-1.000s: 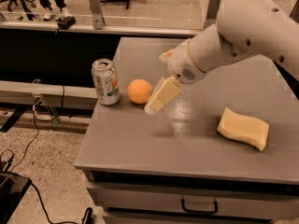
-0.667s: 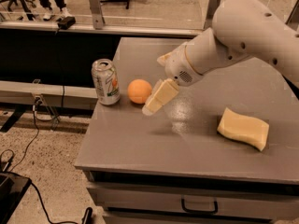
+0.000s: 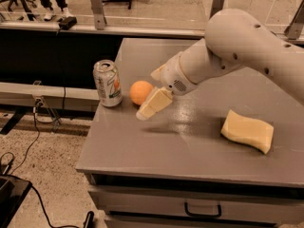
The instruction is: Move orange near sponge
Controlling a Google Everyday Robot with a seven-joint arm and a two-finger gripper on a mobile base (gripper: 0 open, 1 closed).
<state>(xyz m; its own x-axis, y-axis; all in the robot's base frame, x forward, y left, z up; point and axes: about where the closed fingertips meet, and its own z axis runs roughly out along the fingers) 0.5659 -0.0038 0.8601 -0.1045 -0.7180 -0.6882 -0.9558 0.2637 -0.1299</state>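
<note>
The orange (image 3: 140, 91) sits on the grey table (image 3: 190, 146) near its left edge, just right of a soda can. The pale yellow sponge (image 3: 247, 131) lies flat at the table's right side, well apart from the orange. My gripper (image 3: 147, 94) comes in from the right on the white arm and is right at the orange's right side. Its jaws are open: one pale yellow finger (image 3: 154, 104) lies in front of the orange and the other finger (image 3: 157, 72) is behind it. The orange rests on the table.
A silver soda can (image 3: 107, 83) stands upright just left of the orange, close to the table's left edge. A drawer handle (image 3: 203, 209) shows below the front edge. Cables lie on the floor at the left.
My gripper has moved left and slightly down, closing in on the orange. The orange, can and sponge have not moved.
</note>
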